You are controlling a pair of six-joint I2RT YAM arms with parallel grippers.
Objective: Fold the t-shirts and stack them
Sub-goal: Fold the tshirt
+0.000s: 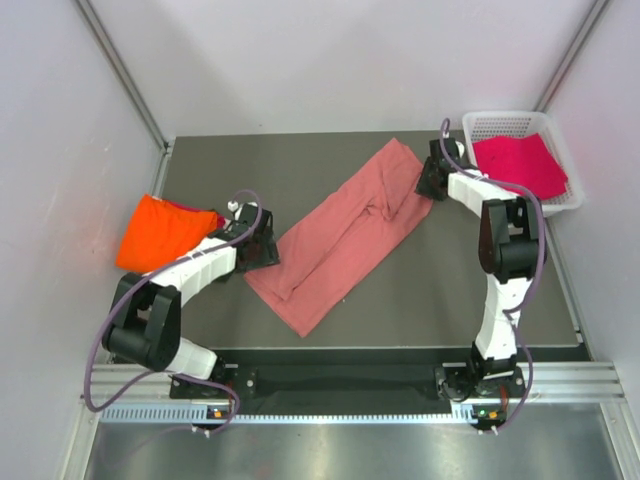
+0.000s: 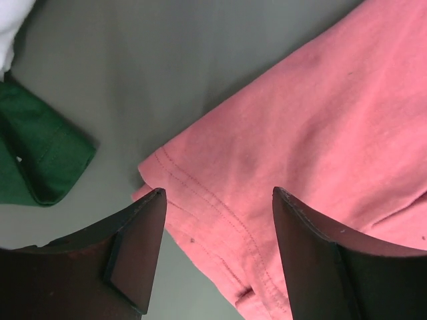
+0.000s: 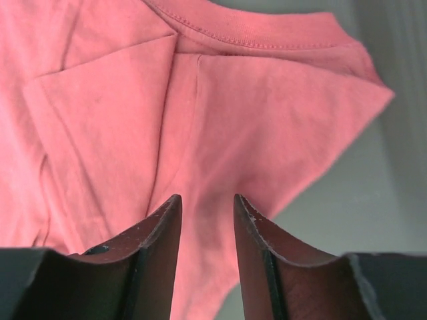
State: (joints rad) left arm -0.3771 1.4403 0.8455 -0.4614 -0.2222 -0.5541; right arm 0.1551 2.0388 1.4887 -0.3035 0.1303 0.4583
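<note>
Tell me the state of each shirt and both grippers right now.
Salmon-pink cloth t-shirt: folded into a long strip, lying flat.
Bright orange cloth t-shirt: folded up, lying at left on top of other shirts, one of them green.
Magenta cloth t-shirt: inside white plastic mesh basket.
Left gripper: open over pink hem.
Right gripper: jaws narrow at collar end, grip unclear.

More than 3 shirts here: the middle shirt (image 1: 345, 235) lies slantwise across the table (image 1: 230, 160), running from near left to far right. The left gripper (image 1: 268, 248) sits at its near-left end and the right gripper (image 1: 432, 180) at its far-right end. The left shirts are off by the table's left edge, apart from the middle one. The basket (image 1: 500, 122) is at the far right corner, with the basket shirt (image 1: 520, 165) lying in it.
</note>
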